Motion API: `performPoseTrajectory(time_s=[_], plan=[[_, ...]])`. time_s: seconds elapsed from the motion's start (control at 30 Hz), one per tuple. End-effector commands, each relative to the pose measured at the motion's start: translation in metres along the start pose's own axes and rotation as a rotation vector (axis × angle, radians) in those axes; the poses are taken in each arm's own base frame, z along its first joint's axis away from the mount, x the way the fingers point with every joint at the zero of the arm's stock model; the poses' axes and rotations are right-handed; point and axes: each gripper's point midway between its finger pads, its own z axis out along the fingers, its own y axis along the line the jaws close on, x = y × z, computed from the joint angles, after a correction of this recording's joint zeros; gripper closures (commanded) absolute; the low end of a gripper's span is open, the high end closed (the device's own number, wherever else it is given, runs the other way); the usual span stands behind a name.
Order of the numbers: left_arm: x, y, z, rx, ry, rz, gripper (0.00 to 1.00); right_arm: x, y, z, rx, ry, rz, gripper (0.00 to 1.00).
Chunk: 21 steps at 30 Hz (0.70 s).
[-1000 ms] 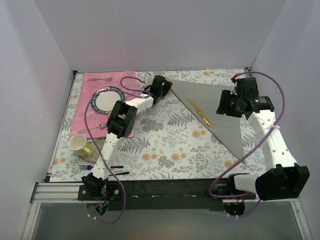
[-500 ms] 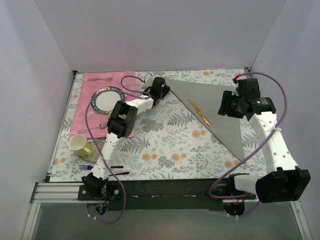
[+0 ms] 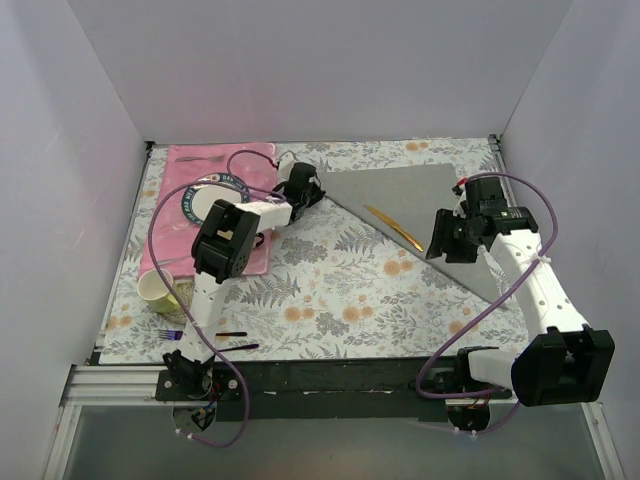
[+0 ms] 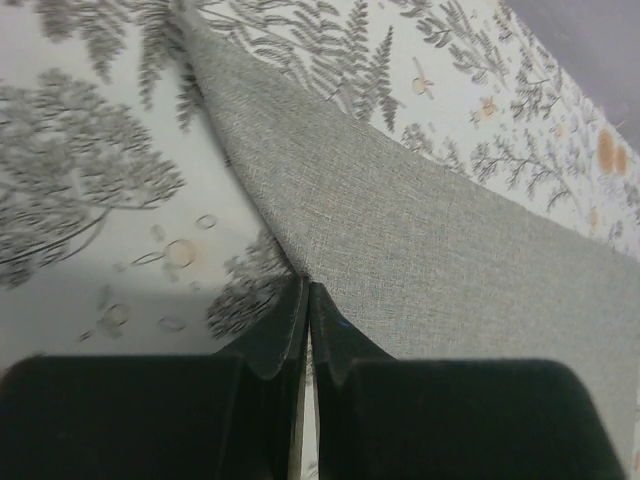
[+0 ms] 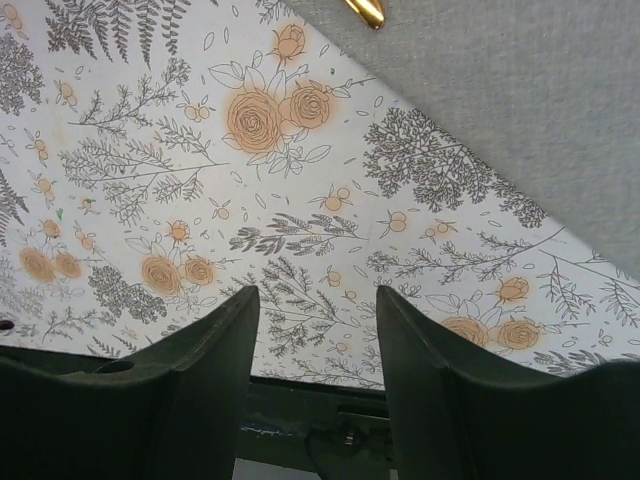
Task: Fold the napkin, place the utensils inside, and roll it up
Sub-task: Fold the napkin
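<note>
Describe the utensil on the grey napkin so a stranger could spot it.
On the floral table, find the big grey napkin at the far right. The utensil lies on it along its diagonal edge, slim and golden-tan, unlike the purple fork by the cup.

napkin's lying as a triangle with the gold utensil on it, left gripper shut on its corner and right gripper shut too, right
Not quite: the right gripper is open, jaws apart above the floral tablecloth with nothing between them; the right wrist view shows it. The napkin does lie as a triangle with the gold utensil on it, the left gripper shut on its corner.
</note>
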Motion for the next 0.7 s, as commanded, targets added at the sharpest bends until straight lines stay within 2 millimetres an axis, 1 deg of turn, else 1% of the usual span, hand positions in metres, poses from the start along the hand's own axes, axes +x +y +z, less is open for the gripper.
performPoseTrajectory(time_s=[0.0, 0.03, 0.1, 0.13, 0.17, 0.2, 0.23, 0.3, 0.33, 0.37, 0.4, 0.43, 0.47, 0.5, 0.53, 0.57, 0.6, 0.63, 0.67], plan=[[-0.034, 0.004, -0.036, 0.005, -0.033, 0.059, 1.00, 0.005, 0.011, -0.001, -0.071, -0.005, 0.029, 0.42], [-0.039, -0.002, -0.041, 0.016, -0.037, 0.067, 1.00, 0.008, 0.013, 0.002, -0.086, 0.011, 0.034, 0.42], [-0.036, -0.001, -0.045, 0.019, -0.015, 0.084, 1.00, 0.010, 0.015, 0.006, -0.099, 0.032, 0.035, 0.43], [-0.039, -0.006, -0.050, 0.032, -0.016, 0.085, 1.00, 0.007, 0.018, 0.010, -0.118, 0.037, 0.026, 0.43], [-0.038, -0.007, -0.052, 0.040, -0.007, 0.088, 1.00, 0.004, 0.020, 0.012, -0.127, 0.029, 0.009, 0.43], [-0.036, -0.006, -0.054, 0.042, -0.001, 0.089, 1.00, -0.003, 0.022, 0.013, -0.136, 0.013, 0.000, 0.43], [-0.033, -0.003, -0.056, 0.041, 0.010, 0.091, 1.00, -0.014, 0.024, 0.019, -0.140, -0.012, -0.015, 0.42], [-0.028, -0.003, -0.058, 0.051, 0.034, 0.099, 1.00, -0.030, 0.028, 0.025, -0.144, -0.046, -0.022, 0.41], [-0.025, -0.001, -0.058, 0.048, 0.047, 0.100, 1.00, -0.037, 0.030, 0.033, -0.147, -0.042, -0.011, 0.41], [-0.022, 0.000, -0.057, 0.045, 0.056, 0.100, 1.00, -0.049, 0.037, 0.039, -0.168, -0.077, -0.009, 0.41], [-0.020, 0.001, -0.057, 0.045, 0.062, 0.097, 1.00, -0.055, 0.043, 0.044, -0.183, -0.076, 0.042, 0.42], [-0.018, 0.002, -0.056, 0.044, 0.067, 0.090, 1.00, -0.060, 0.049, 0.055, -0.198, -0.061, 0.062, 0.43], [-0.018, 0.002, -0.055, 0.044, 0.067, 0.089, 1.00, -0.070, 0.062, 0.061, -0.224, -0.085, 0.059, 0.44], [-0.018, 0.002, -0.055, 0.043, 0.066, 0.087, 1.00, -0.077, 0.068, 0.065, -0.232, -0.093, 0.064, 0.46], [-0.018, 0.002, -0.054, 0.042, 0.064, 0.083, 1.00, -0.079, 0.071, 0.081, -0.220, -0.071, 0.089, 0.50], [-0.020, 0.001, -0.053, 0.042, 0.060, 0.080, 1.00, -0.090, 0.084, 0.081, -0.238, -0.090, 0.075, 0.52], [-0.019, 0.000, -0.052, 0.044, 0.063, 0.079, 1.00, -0.096, 0.090, 0.088, -0.242, -0.093, 0.071, 0.55], [-0.019, 0.000, -0.051, 0.045, 0.066, 0.080, 1.00, -0.095, 0.090, 0.105, -0.228, -0.056, 0.085, 0.57], [-0.018, -0.001, -0.051, 0.045, 0.070, 0.084, 1.00, -0.109, 0.102, 0.104, -0.246, -0.075, 0.068, 0.58]])
